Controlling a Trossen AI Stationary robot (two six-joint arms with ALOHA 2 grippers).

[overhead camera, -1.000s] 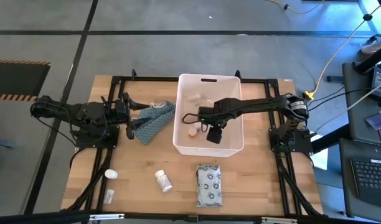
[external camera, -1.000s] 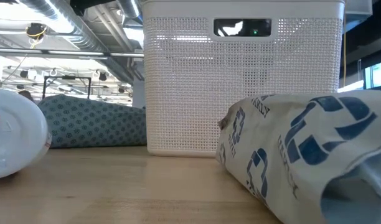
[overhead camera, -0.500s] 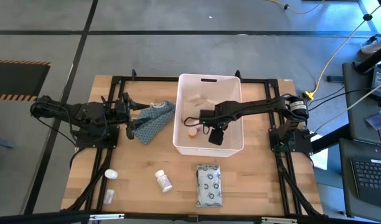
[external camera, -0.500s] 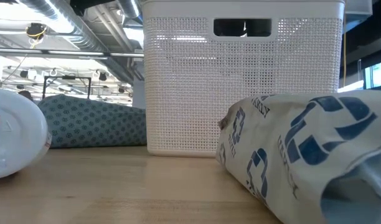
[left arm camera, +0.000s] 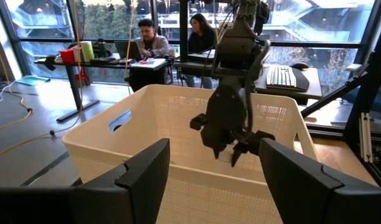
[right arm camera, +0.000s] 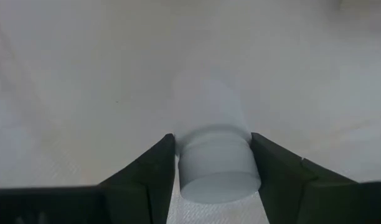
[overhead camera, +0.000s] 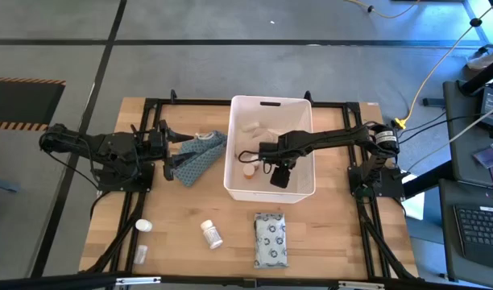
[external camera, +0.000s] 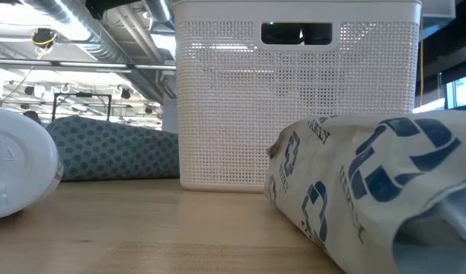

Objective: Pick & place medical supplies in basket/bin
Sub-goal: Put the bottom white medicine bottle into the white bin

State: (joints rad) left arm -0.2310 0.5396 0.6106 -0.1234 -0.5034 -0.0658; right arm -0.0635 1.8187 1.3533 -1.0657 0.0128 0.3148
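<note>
A small white cylindrical plastic bottle (right arm camera: 216, 165) sits clamped between the two dark fingers of the right gripper (overhead camera: 245, 156), low inside the large white rectangular plastic tub (overhead camera: 306, 113) at the table's middle. A white-capped orange bottle (overhead camera: 248, 170) lies on the tub floor beside it. Near of the tub lies a flat grey-white patterned soft pack (overhead camera: 271, 239), with a white pill bottle (overhead camera: 210, 234) to its left. The left gripper (overhead camera: 170, 151) waits left of the tub, its fingers spread and holding nothing, beside a blue-green patterned cloth (overhead camera: 200, 154).
</note>
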